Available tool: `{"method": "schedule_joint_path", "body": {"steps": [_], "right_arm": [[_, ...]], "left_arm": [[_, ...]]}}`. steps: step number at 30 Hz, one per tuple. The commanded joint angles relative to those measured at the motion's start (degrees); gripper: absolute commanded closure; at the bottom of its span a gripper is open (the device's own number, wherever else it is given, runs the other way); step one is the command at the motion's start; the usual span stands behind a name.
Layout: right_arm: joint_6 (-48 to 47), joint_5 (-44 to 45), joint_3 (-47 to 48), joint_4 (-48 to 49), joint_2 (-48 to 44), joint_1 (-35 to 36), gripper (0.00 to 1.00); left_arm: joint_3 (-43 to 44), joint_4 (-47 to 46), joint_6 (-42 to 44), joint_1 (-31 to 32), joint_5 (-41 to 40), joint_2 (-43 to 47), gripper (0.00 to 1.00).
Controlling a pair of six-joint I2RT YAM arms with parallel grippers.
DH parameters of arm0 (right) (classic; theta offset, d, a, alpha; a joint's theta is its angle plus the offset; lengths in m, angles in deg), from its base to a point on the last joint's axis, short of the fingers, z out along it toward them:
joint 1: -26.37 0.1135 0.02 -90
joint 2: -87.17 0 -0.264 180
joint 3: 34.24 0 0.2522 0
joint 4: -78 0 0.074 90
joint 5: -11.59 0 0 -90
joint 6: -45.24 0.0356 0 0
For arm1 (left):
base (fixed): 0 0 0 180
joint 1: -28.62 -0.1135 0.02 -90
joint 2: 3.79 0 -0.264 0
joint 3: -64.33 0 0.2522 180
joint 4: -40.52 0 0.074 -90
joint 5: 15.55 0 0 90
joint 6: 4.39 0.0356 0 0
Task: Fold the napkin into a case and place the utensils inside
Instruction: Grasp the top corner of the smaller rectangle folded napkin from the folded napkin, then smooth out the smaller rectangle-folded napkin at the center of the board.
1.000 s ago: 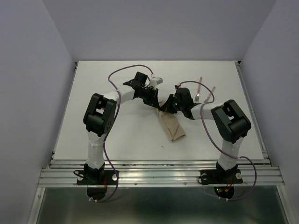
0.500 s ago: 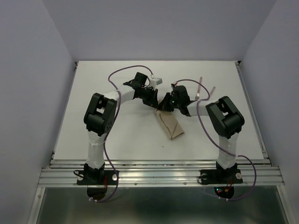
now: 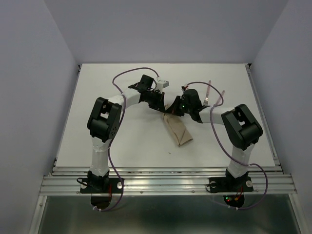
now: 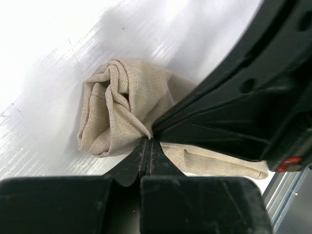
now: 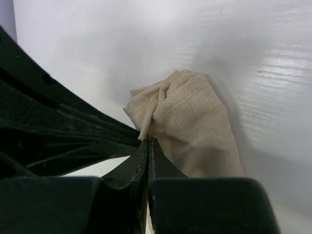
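Left wrist view: your left gripper [image 4: 148, 141] has its jaws pressed flat together. A fold of the napkin [image 4: 122, 107] is pinched right at the tips. Just beyond them the cloth bunches into a wrinkled roll on the white table [image 4: 44, 97]. The right gripper's black body crosses this view and hides part of the rest of the cloth.

Right wrist view: your right gripper [image 5: 147, 140] is likewise closed tight on a corner of the napkin [image 5: 195, 126], which spreads ahead and to the side of the tips. The left gripper's dark body blocks the other side.

Top view: the left gripper [image 3: 163, 106] and right gripper [image 3: 174, 108] meet almost tip to tip over the far end of the napkin [image 3: 179, 131]. It lies as 1 narrow folded strip running back toward the bases. The pinch itself is hidden under both wrists. Beyond the right gripper, well apart from the cloth, lie the 2 utensils [image 3: 209, 88]. At least one of them is a fork.

Against 0.5 s ago, the right arm [image 3: 241, 127] has swung its elbow back outward. Against 1 s ago, the strip's near end sits slightly closer to the left arm's side.
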Motion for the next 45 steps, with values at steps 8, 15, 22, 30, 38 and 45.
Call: {"method": "schedule_joint_path", "body": {"steps": [8, 15, 22, 30, 38, 45], "right_arm": [[-1.3, 5.5, -4.5, 1.7, -8.6, 0.3, 0.96], [-2.0, 2.8, -2.4, 0.8, -4.6, 0.3, 0.98], [-2.7, -0.9, 2.4, -0.4, 1.5, 0.9, 0.99], [-2.8, 0.1, 3.6, -0.1, 5.3, 0.9, 0.99], [-4.9, 1.5, 1.9, -1.8, -0.4, 0.9, 0.95], [-5.7, 6.9, -3.7, -5.6, -10.6, 0.9, 0.74]], "left_arm": [[0.6, -1.1, -1.7, -0.2, 0.6, 2.6, 1.0], [0.5, -1.2, -1.8, -0.3, 0.7, 3.0, 1.0], [0.6, -2.5, -2.8, -0.4, 2.1, 2.4, 1.0], [-0.2, -3.2, -3.7, -0.2, 2.2, 1.5, 1.0], [0.1, -4.5, -6.5, -0.4, -0.5, 0.1, 1.0], [-0.3, -6.2, -8.2, -0.4, -0.3, -0.4, 1.0]]}}
